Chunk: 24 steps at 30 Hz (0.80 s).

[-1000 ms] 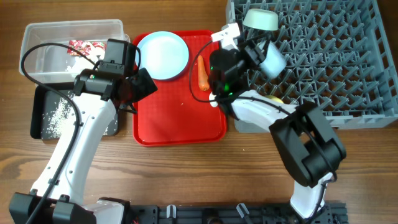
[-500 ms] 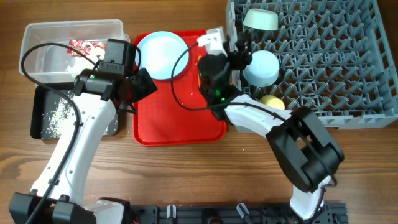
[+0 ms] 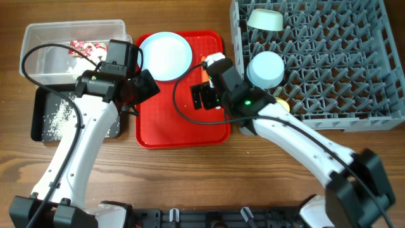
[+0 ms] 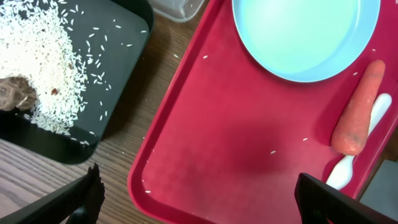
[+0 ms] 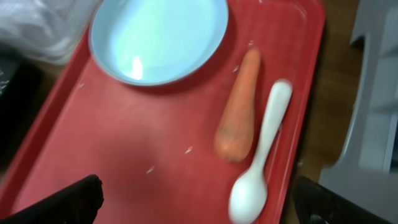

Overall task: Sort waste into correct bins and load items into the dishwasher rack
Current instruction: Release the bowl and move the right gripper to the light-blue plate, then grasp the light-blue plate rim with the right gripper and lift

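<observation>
The pale-blue plate (image 3: pixel 164 56) lies at the back of the red tray (image 3: pixel 177 130). Beside it are the orange carrot (image 5: pixel 239 115) and white spoon (image 5: pixel 261 168). My right gripper (image 3: pixel 201 96) hovers open and empty over the tray's right half, the spoon just ahead of its fingers (image 5: pixel 62 199). My left gripper (image 3: pixel 147 85) hangs open and empty above the tray's left edge (image 4: pixel 155 168). In the dishwasher rack (image 3: pixel 329 76) sit the upturned light-blue bowl (image 3: pixel 264 68), the mint-green bowl (image 3: pixel 266 19) and a sliver of the yellow cup (image 3: pixel 282 105).
The clear tub (image 3: pixel 44 38) at back left holds the red-and-white wrapper (image 3: pixel 85 47) and white tissue. The black tub (image 3: pixel 69 120) in front of it holds rice (image 4: pixel 43 62) and a brown lump (image 4: pixel 12 96). A few grains dot the tray.
My right gripper has opened, left the light-blue bowl upside down in the rack, and swung left over the tray. The left arm has not moved.
</observation>
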{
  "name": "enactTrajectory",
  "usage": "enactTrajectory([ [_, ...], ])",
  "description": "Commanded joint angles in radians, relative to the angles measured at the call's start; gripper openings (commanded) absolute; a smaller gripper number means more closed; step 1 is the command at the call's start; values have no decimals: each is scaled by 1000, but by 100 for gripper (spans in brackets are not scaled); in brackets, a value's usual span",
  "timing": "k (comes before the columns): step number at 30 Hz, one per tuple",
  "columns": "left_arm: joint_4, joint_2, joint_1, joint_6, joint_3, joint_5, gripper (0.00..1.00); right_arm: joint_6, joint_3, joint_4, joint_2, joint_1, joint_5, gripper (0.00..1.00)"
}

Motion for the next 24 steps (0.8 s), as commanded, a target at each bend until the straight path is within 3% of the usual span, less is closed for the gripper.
enactTrajectory([
  [1,2,3,1,-2,0,2,100,98,0,-3,-95,1,-177,100],
  [9,2,3,1,-2,0,2,100,223,123,-113,-138,-14,-216,98],
  [16,23,3,1,-2,0,18,100,189,687,-433,230,-48,-151,100],
  [18,10,3,7,32,0,23,100,191,748,-437,318,-68,-162,100],
  [20,1,1,55,32,1,68,100,190,748,-418,361,-79,-162,100],
  [24,6,1,332,31,1,224,100,190,739,-352,418,-84,-156,98],
])
